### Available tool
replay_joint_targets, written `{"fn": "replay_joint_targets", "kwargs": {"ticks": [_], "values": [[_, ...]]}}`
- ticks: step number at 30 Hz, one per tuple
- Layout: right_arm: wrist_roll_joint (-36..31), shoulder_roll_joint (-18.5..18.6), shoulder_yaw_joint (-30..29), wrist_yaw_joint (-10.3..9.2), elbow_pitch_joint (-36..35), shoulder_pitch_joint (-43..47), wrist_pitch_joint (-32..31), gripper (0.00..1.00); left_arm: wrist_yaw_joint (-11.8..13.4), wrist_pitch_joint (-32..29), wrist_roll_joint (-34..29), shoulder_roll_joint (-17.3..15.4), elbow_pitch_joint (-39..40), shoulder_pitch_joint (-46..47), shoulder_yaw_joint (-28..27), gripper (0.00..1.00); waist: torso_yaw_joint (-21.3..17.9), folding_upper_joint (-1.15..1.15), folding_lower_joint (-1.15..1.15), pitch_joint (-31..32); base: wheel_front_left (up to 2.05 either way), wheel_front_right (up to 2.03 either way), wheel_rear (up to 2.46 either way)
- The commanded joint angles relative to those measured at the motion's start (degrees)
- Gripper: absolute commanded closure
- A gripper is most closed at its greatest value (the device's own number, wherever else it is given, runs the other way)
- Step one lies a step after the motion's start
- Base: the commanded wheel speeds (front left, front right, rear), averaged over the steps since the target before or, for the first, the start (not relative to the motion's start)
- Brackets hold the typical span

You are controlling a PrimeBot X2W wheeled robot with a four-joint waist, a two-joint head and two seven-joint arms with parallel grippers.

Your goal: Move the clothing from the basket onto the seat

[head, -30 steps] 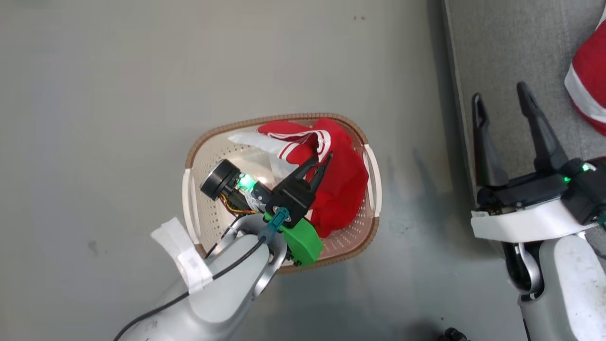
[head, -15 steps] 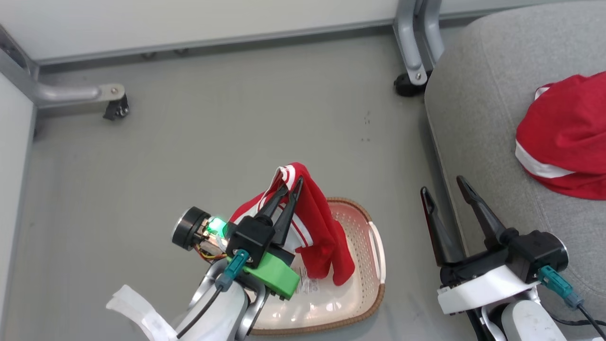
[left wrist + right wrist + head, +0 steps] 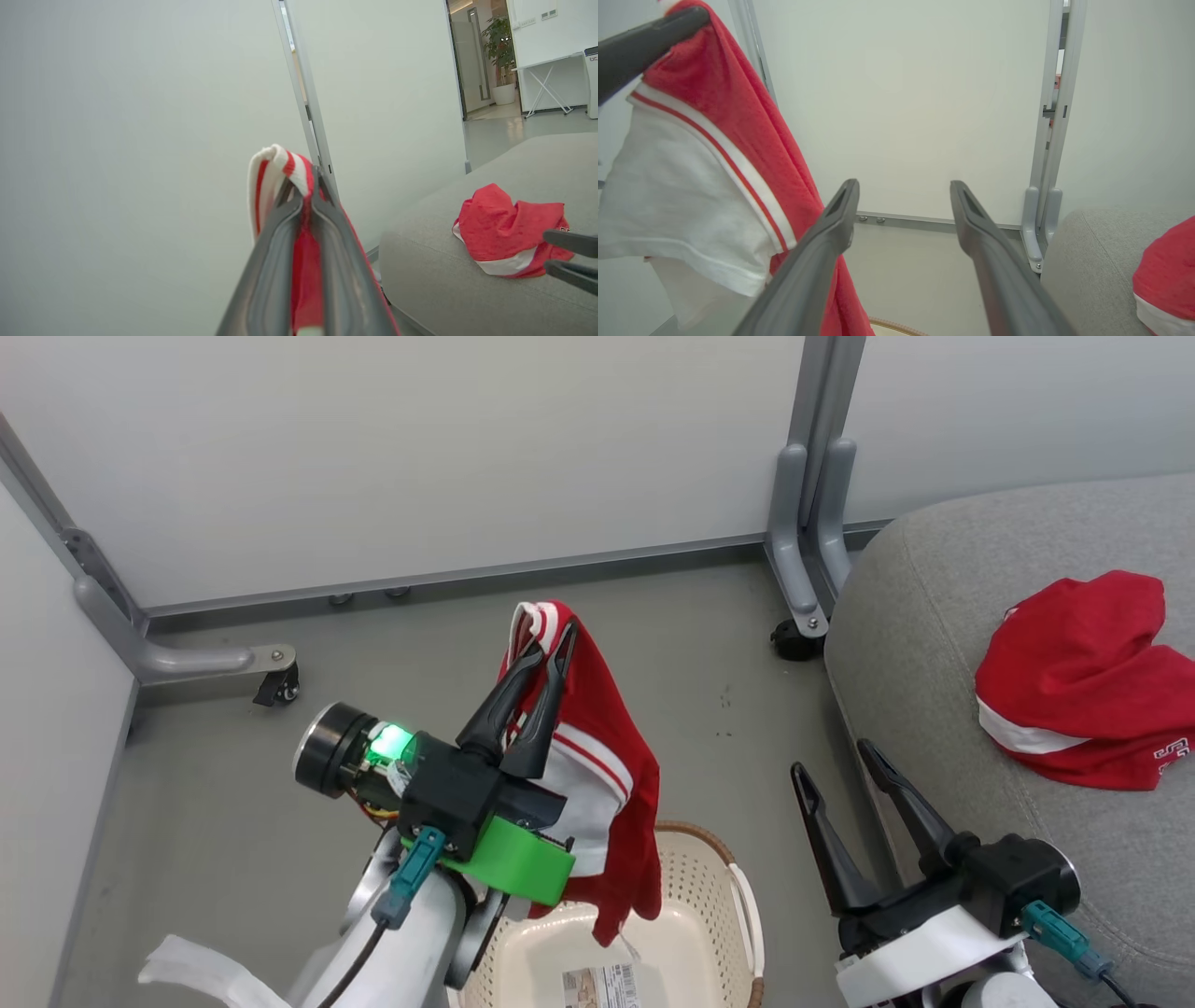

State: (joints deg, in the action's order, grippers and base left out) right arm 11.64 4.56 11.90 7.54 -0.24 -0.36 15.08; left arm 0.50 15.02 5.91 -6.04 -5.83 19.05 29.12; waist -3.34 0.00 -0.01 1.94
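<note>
My left gripper [image 3: 551,644] is shut on a red garment with white stripes [image 3: 597,775], which hangs from the fingertips above the cream basket [image 3: 714,887]. The left wrist view has the striped hem [image 3: 275,172] pinched at my left gripper [image 3: 306,186]. In the right wrist view the same garment [image 3: 705,186] hangs at the left. Another red garment [image 3: 1083,681] lies crumpled on the grey seat [image 3: 924,635], also seen as a red heap [image 3: 504,228] on the seat [image 3: 444,270]. My right gripper [image 3: 836,761] stands open beside the seat's edge, holding nothing, its fingers spread [image 3: 903,186].
White partition panels on grey metal legs with castors [image 3: 794,639] stand behind the floor area. A second castor foot [image 3: 271,686] sits at the left. A barcode sticker [image 3: 597,985] lies in the basket's bottom. Grey floor separates the basket from the partitions.
My left gripper has lifted the red garment out of the basket and higher above it. The head camera has tilted up, bringing the partitions and more of the seat into view.
</note>
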Motion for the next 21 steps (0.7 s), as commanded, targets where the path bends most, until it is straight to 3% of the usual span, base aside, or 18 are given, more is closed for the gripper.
{"fn": "replay_joint_targets", "kwargs": {"ticks": [1, 9, 21], "values": [[0.5, 0.1, 0.5, -0.1, -0.2, 0.6, 0.1, 0.0, -0.4, 0.2, -0.8, 0.2, 1.1, -0.5, -0.3, 1.0, -0.2, 0.0, 0.01, 0.4, 0.0, 0.0, 0.0], [1.8, 1.3, 3.8, -0.1, 0.8, -0.9, 0.1, 0.0, -2.4, 0.2, -0.5, 1.8, 5.6, 1.0, 0.2, 1.0, 0.0, 0.0, 0.01, -0.8, 0.0, 0.0, 0.0], [1.0, 3.7, 7.1, -0.11, 8.4, -2.9, 0.1, 0.0, -4.4, 0.2, 1.0, 3.1, 10.7, 3.4, 3.8, 1.0, 0.4, 0.0, 0.01, -1.9, 0.0, 0.0, 0.0]]}}
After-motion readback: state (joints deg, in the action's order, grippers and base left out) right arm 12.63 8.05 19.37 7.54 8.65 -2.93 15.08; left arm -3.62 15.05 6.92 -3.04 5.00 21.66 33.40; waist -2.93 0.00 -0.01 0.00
